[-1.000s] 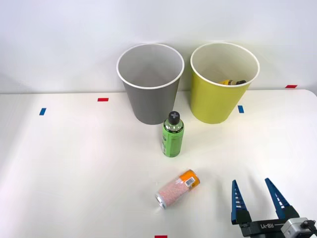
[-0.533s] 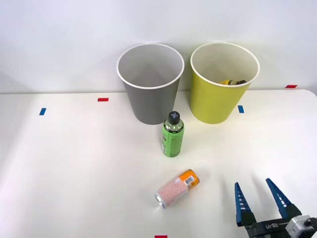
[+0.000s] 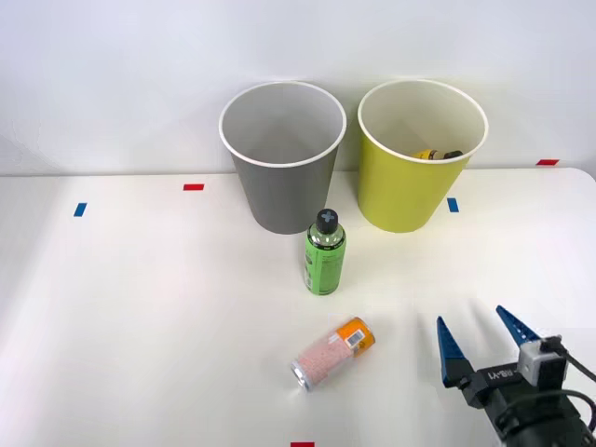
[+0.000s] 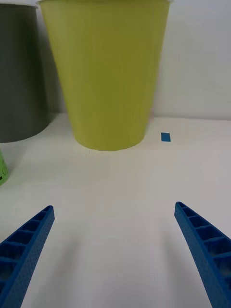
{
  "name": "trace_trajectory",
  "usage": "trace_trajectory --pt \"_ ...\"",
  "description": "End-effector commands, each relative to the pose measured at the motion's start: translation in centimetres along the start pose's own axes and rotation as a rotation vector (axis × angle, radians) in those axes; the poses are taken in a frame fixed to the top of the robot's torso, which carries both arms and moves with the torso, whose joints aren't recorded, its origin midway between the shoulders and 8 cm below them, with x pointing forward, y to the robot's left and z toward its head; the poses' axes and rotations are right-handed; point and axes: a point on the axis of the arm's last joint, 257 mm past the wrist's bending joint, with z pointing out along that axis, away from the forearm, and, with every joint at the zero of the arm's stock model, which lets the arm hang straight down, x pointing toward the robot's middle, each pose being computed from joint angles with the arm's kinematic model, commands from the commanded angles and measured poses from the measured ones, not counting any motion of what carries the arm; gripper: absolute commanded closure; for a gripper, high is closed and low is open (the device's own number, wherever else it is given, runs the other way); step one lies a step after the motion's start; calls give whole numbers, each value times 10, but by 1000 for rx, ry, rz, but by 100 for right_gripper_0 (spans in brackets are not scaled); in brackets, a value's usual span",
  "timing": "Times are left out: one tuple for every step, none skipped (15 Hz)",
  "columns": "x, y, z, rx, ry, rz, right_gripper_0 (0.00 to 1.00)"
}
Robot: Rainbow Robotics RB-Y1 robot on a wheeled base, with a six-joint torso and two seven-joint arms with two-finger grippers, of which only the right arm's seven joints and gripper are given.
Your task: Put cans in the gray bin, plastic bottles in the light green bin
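We take the gray bin (image 3: 283, 158) as our reference. It stands upright at the back of the white table (image 3: 140, 317), and we see nothing inside it. The light green bin (image 3: 419, 158) stands just beside it on the robot's right, apart from it; a yellow item with a dark end (image 3: 436, 155) lies at its bottom, too hidden for us to identify. The bottle (image 3: 325, 254) stands upright directly in front of the gray bin, near its base, black cap upward. The can (image 3: 333, 354) lies on its side farther forward of the gray bin, beyond the bottle and well apart from both bins. Its long axis runs diagonally: the orange end points back toward the light green bin, the silver end toward the robot's left. The right gripper (image 3: 480, 335) sits low over the table, beside the can's orange end, fingers (image 4: 29, 240) spread wide and holding nothing. Small red and blue tape marks (image 3: 193, 187) dot the table.
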Motion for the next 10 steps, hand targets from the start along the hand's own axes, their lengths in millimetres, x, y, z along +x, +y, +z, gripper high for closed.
trace_trajectory --pt "4 3 21 28 138 3 14" --pt "3 4 23 45 182 14 14" --pt "2 6 25 73 250 32 14" --pt "0 6 22 106 323 43 14" --pt "-5 6 14 153 413 54 14" --pt "-13 7 7 188 475 71 14" --pt "-14 8 2 212 523 87 14" --pt "-13 6 0 233 549 101 14" --pt "-9 6 -1 258 575 149 7" --pt "-4 9 -4 275 600 193 0"
